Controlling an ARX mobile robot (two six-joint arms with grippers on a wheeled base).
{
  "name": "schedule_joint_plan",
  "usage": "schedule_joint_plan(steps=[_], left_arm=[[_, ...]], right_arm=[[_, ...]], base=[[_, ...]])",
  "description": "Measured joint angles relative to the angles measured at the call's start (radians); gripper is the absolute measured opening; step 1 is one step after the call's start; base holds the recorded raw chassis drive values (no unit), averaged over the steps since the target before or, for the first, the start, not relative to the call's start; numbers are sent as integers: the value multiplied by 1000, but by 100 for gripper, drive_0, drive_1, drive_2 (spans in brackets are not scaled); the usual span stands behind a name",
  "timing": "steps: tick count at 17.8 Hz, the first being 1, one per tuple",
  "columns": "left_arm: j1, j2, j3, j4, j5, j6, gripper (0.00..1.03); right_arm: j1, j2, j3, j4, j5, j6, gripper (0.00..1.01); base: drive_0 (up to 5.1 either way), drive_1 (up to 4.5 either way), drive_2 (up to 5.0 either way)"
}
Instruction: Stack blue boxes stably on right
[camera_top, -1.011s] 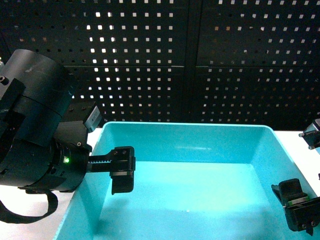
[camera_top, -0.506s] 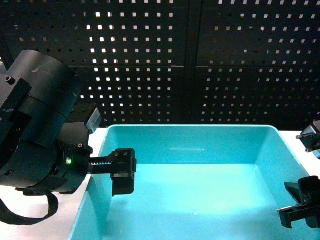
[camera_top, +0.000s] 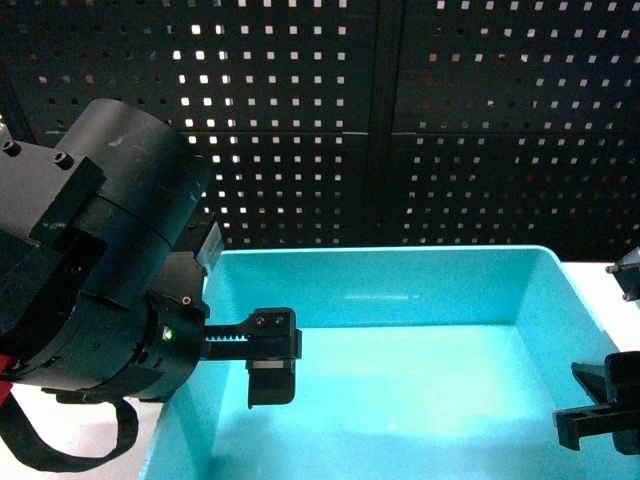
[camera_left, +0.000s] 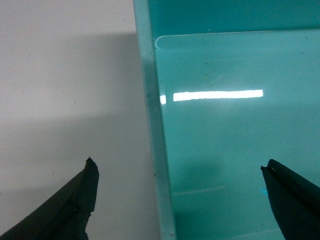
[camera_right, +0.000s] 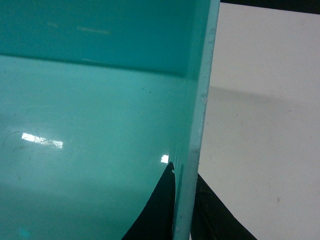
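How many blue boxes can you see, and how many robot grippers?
Blue boxes: 1, the turquoise blue box
Robot grippers: 2, the left gripper and the right gripper
Total: 3

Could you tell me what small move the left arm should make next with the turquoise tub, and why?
Probably close the left pincer on the tub's left wall. In the left wrist view its fingers straddle that wall, one outside, one inside, with wide gaps. The right pincer already sits tight on the right wall, so a lift likely needs both sides held.
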Motion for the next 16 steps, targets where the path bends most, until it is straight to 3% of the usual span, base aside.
schedule_joint_plan(steps=[4, 10, 11, 16], left_arm=[[-28, 0, -18, 7, -28, -42, 62], [-18, 0, -58, 50, -54, -67, 5], [-14, -3, -68, 69, -46, -69, 1], [-12, -32, -82, 77, -40, -34, 2]], right_arm=[[-8, 1, -5, 5, -5, 5, 7], [-10, -4, -25, 15, -13, 5, 7], [-18, -12, -25, 5, -22, 11, 7], [-62, -44, -31, -29, -54, 16, 7]], base=[[0, 0, 0], [0, 0, 0], [0, 0, 0], [0, 0, 0]])
